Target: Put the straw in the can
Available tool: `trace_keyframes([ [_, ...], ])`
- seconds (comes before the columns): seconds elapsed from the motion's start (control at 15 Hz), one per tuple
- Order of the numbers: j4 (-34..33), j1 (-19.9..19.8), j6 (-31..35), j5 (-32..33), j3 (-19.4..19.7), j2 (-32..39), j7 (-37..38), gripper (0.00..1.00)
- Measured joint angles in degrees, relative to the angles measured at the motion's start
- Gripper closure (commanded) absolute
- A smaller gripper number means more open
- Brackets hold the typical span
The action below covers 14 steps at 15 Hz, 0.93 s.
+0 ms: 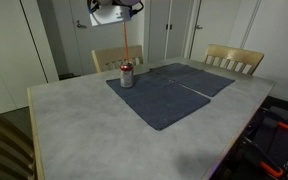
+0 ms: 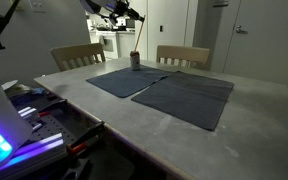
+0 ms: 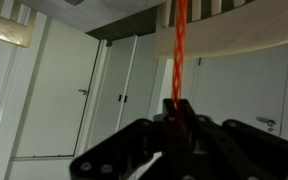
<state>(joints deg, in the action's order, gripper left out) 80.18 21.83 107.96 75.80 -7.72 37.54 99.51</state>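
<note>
We are seeing the gripper [image 1: 122,14] high above the far end of the table, its black fingers [image 3: 149,140] clamping the upper part of the straw [image 1: 125,45]. In the wrist view the jaws are pressing shut on the thin red-orange tube [image 3: 179,50], which is running straight away from the fingers.

In both exterior views the straw is hanging nearly upright, a slim straight line whose lower tip is meeting the silver top of the can [image 1: 127,75]. We cannot tell whether the tip is already inside the opening or only touching the lid.

The can [image 2: 135,60], a small silver and red cylinder, is standing upright on the far corner of a dark grey-blue cloth mat [image 1: 154,100]. A second mat of the same flat, matte fabric [image 1: 204,78] is lying just beside the first.

Both are resting on the table [image 1: 74,125], whose broad top is looking pale grey and mottled, like stone. Two light wooden chairs with slatted backs [image 1: 232,60] are standing at its far side.
</note>
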Motion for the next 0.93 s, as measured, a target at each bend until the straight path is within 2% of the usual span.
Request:
trace_keyframes([
  [0.93,0.0,-0.4,-0.2,-0.7,0.2,0.9,-0.4,0.98],
])
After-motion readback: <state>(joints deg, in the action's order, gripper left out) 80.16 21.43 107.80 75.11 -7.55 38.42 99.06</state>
